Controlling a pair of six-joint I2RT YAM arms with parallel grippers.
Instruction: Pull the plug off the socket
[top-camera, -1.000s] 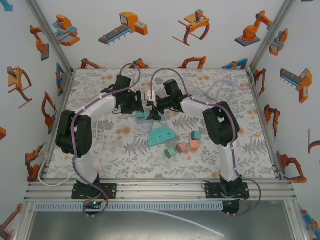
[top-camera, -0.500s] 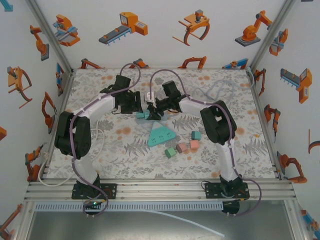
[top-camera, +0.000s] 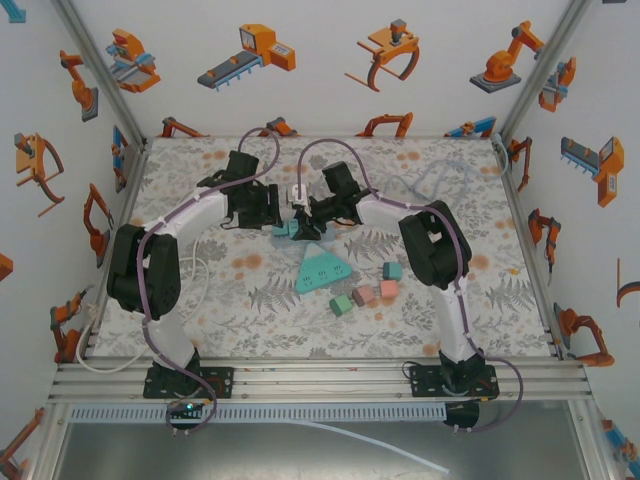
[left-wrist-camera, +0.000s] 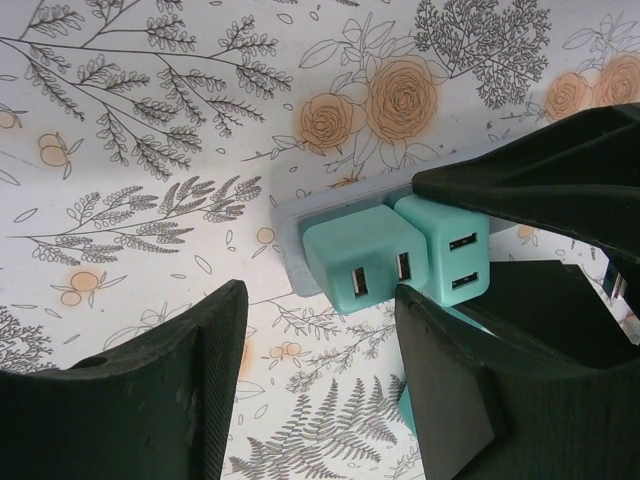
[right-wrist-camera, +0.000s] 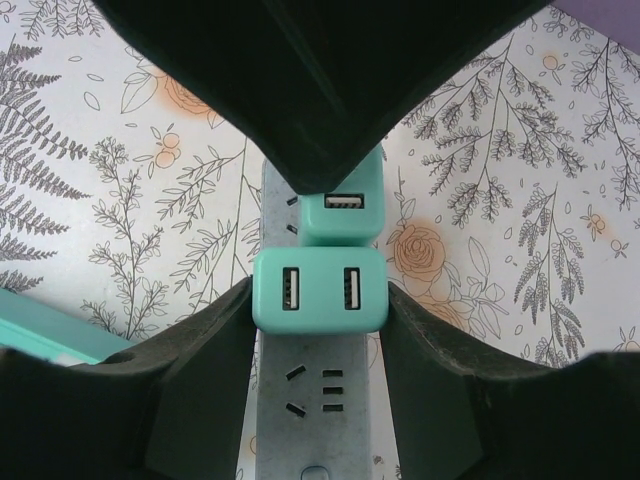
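Our right gripper (right-wrist-camera: 319, 305) seems to pinch the teal plug (right-wrist-camera: 320, 288) on the grey socket strip (right-wrist-camera: 320, 400); our left gripper (left-wrist-camera: 320, 305) stands spread nearby.

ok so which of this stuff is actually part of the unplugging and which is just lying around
In the job: teal plug, grey power strip, right gripper shut on that plug.
Lying about: triangular teal socket block, small coloured blocks.

no readable text, labels or numbers
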